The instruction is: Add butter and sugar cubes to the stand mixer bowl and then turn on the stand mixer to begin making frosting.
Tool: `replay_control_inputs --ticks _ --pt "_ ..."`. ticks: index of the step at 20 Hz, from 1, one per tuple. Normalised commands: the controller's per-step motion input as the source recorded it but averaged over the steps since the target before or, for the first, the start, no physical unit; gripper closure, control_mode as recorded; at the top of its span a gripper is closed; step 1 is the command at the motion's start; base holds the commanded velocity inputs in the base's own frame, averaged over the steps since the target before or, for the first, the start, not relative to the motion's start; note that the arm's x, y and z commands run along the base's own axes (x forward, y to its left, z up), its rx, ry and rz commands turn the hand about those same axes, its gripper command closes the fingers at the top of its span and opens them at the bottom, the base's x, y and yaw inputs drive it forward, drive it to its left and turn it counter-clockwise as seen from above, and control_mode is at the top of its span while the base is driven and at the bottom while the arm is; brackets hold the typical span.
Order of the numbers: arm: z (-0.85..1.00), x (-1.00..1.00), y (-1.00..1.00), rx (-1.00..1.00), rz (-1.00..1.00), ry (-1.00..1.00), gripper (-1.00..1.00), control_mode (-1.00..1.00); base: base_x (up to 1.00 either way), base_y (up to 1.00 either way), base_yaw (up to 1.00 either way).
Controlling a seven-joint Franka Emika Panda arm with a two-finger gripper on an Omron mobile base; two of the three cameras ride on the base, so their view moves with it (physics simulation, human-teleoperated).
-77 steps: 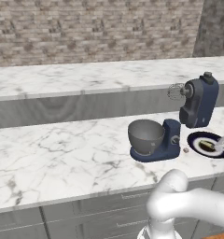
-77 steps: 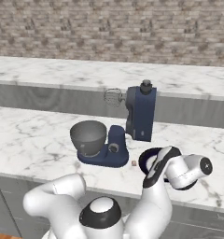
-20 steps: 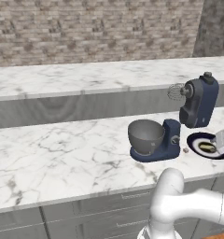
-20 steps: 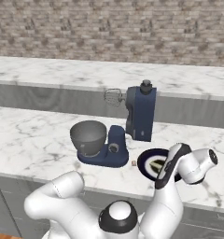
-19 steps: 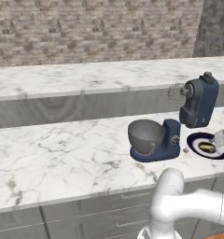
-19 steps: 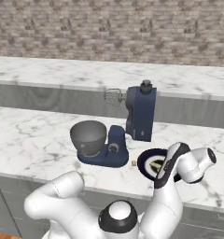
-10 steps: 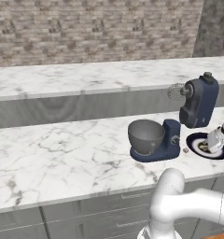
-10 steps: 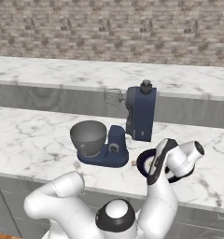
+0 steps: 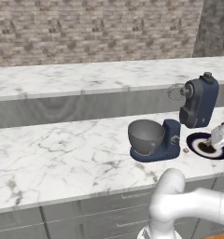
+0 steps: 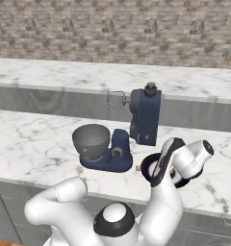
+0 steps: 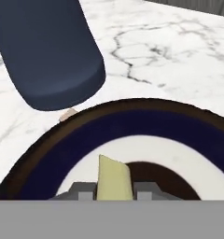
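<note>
The jaws [image 11: 114, 193] are closed on a pale yellow butter stick [image 11: 114, 179], pressed on both sides, over the dark-blue-and-white plate [image 11: 62, 149]. The plate sits near the front edge of the marble surface [image 9: 62, 158], toward its right end. Just beside it stands the stand mixer [image 9: 198, 105], head tilted up, its stand mixer bowl [image 9: 145, 137] on the base's far side from the plate. A small sugar cube [image 11: 67, 114] lies between base and plate.

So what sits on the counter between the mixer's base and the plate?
A small pale cube, likely sugar, lies on bare marble between the stand mixer base and the dark-blue-and-white plate, apart from both. The hand view shows it too.
</note>
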Motion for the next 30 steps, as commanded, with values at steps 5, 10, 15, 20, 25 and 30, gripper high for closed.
replay_control_inputs --ticks 5,10,15,20,25,30 --pt "1.00 -0.49 -0.02 0.01 -0.12 0.06 1.00 -1.00 0.00 0.00 0.00" --pt "0.81 -0.79 0.00 0.00 -0.17 0.16 1.00 -1.00 0.00 0.00 0.00" --pt "0.36 -1.00 0.06 -0.03 -0.20 0.14 1.00 -1.00 0.00 0.00 0.00" --pt "0.26 -1.00 0.64 0.00 -0.26 0.11 1.00 -1.00 0.00 0.00 0.00" --pt "0.28 -0.58 1.00 -0.04 -0.24 0.11 1.00 -1.00 0.00 0.00 0.00" --pt "0.26 -0.02 1.00 -0.10 -0.21 0.18 1.00 -1.00 0.00 0.00 0.00"
